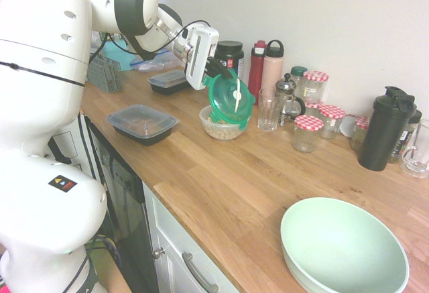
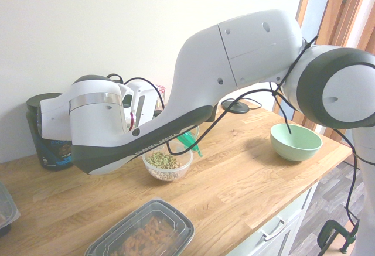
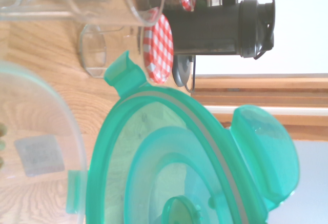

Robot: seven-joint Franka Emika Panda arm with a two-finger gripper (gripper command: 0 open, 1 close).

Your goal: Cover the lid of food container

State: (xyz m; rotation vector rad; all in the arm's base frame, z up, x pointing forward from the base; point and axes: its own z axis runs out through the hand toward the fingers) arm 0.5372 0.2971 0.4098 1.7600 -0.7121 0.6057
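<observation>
Lid (image 1: 231,97) of green see-through plastic hangs tilted on edge just above the food container (image 1: 222,124), its lower rim at the bowl's right rim. Both are toward the far side of a wooden kitchen surface (image 1: 234,179) that runs along a pale wall, with white cabinet fronts below. The gripper (image 1: 216,72) is clamped tight on the lid's upper edge and points slightly downward.

The food container is a small clear bowl with beige and greenish bits inside (image 2: 162,161). To its left sit two black trays with clear lids, one nearer (image 1: 141,123) and one farther (image 1: 169,80). To its right stand a drinking glass (image 1: 269,110), bottles, a coffee press and jars with red checked caps (image 1: 308,133), then a black shaker bottle (image 1: 387,129). A large pale green bowl (image 1: 343,247) sits near the front right.
</observation>
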